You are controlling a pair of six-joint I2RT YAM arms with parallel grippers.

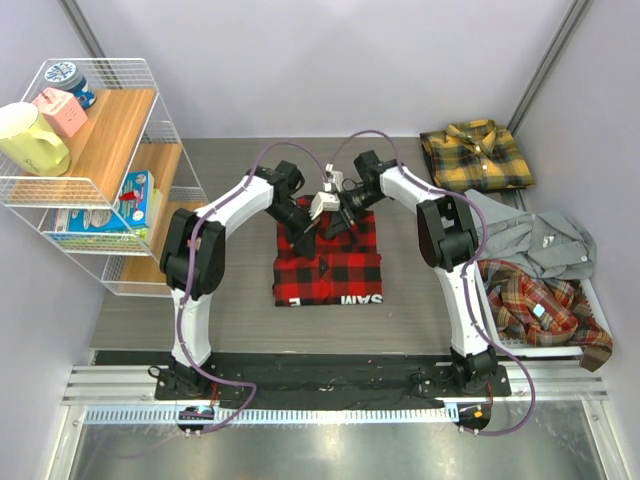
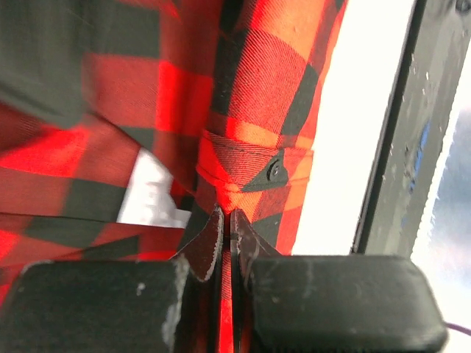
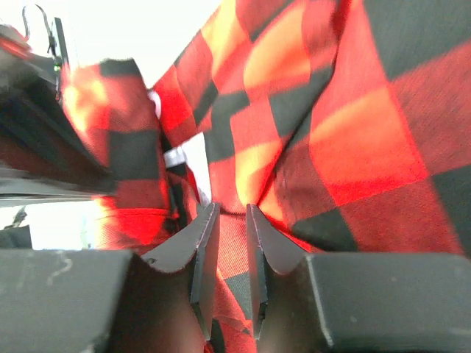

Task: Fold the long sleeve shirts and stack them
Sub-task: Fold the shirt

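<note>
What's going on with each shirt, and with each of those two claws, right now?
Red-and-black check shirt: partly folded on the table, pinched by the left gripper only.
Yellow-and-black plaid shirt: folded, lying flat at the far right.
Grey shirt: unfolded, crumpled on the right.
Orange-brown plaid shirt: unfolded, crumpled next to the grey one.
Left gripper: shut on the red shirt's cloth.
Right gripper: partly open at the same shirt.
</note>
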